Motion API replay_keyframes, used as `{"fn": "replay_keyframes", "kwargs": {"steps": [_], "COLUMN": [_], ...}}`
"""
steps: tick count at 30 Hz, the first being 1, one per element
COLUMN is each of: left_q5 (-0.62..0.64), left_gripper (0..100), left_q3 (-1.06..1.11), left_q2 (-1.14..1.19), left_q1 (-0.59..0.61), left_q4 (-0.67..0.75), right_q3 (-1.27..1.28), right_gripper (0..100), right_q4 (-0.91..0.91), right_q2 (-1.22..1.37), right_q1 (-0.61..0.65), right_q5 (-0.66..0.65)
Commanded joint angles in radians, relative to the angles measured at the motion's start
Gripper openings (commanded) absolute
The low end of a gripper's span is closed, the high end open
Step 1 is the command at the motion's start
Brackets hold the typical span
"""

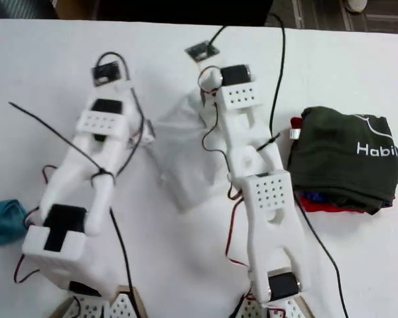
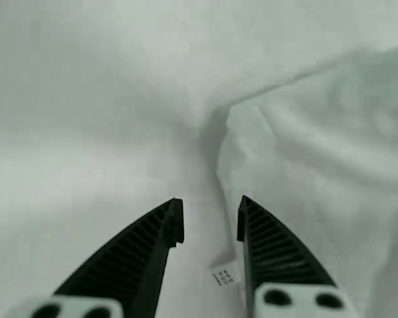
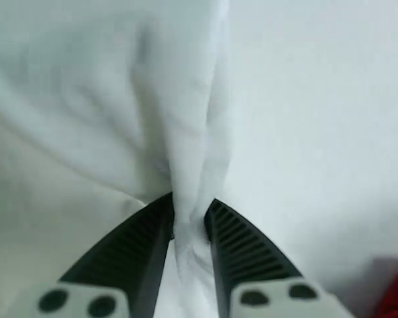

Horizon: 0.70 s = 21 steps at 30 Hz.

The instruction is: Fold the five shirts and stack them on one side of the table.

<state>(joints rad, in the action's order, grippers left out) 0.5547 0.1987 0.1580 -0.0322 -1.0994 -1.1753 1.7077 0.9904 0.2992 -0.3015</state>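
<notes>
A teal shirt point(image 1: 3, 222) is waiting at lower left; the folded stack point(image 1: 345, 159) is sitting at right, out of the way. At centre the right gripper point(image 3: 189, 205) is pinching a ridge of the white shirt point(image 1: 179, 159) for folding, the left gripper point(image 2: 209, 209) hovering released beside its edge.

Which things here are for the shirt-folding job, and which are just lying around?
For the job:
- white shirt, pinched by the right gripper
- left gripper, open beside it
- stack of folded shirts
- teal shirt at the table's edge

Just lying about:
- nothing
</notes>
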Motion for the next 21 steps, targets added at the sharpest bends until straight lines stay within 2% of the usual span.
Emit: {"fn": "replay_keyframes", "kwargs": {"steps": [1,5,11,21], "left_q5": [0.020,0.021,0.021,0.023], "left_gripper": [16,16,16,16], "left_q3": [-0.001,0.005,0.005,-0.021], "left_q2": [-0.005,-0.005,0.041,0.170], "left_q1": [-0.084,-0.129,-0.132,-0.160], "left_q4": [0.025,0.023,0.086,0.098], "right_q3": [0.038,0.071,0.071,0.069], "right_gripper": [2.2,2.2,2.2,2.2], "right_q4": [0.004,-0.001,-0.001,-0.001], "right_q2": [-0.130,-0.128,-0.130,-0.131], "right_q1": [-0.033,-0.062,-0.077,-0.076], "right_q5": [0.008,0.005,-0.002,-0.008]}}
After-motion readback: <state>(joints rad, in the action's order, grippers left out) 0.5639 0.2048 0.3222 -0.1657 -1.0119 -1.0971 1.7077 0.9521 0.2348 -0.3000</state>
